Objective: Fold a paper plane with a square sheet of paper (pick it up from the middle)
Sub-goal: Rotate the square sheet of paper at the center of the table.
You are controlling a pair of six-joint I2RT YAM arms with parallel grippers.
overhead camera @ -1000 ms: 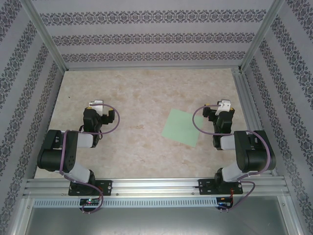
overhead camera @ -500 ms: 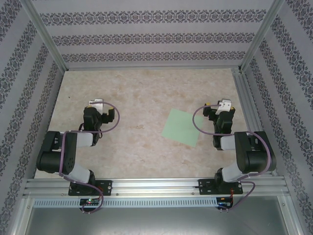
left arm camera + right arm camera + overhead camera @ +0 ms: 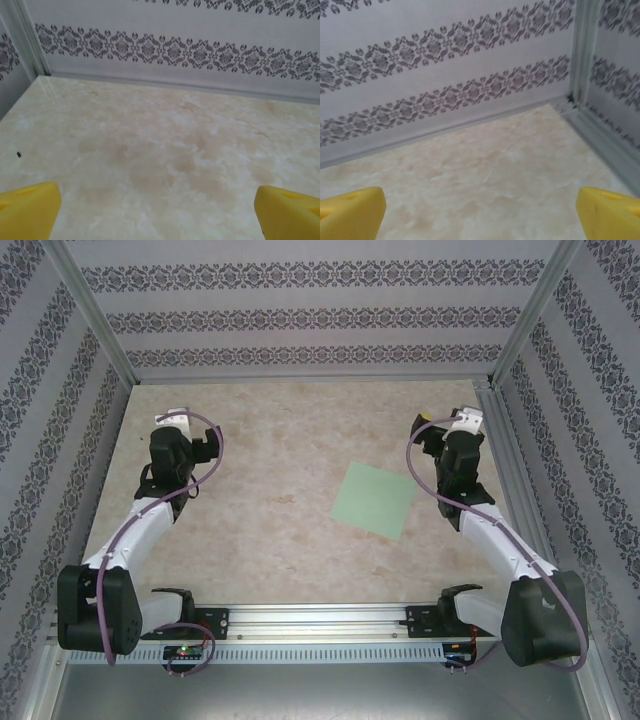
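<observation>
Plainly nothing is folded yet: I see the thin pale mint-green square sheet of paper (image 3: pixel 373 499) flat on the marbled beige counter (image 3: pixel 280 440), right of centre, apart from the left fingers (image 3: pixel 27 207) and right fingers (image 3: pixel 350 210), both spread wide, empty.

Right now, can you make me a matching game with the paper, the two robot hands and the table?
Things:
1. square sheet of paper
2. left end effector
3. right end effector
4. table

Descriptions:
A. open, up by the far right corner
B. pale green, lying flat, right of the middle
C. open, up on the far left side
D. beige with a marbled pattern

Pairs: 1-B, 2-C, 3-A, 4-D
</observation>
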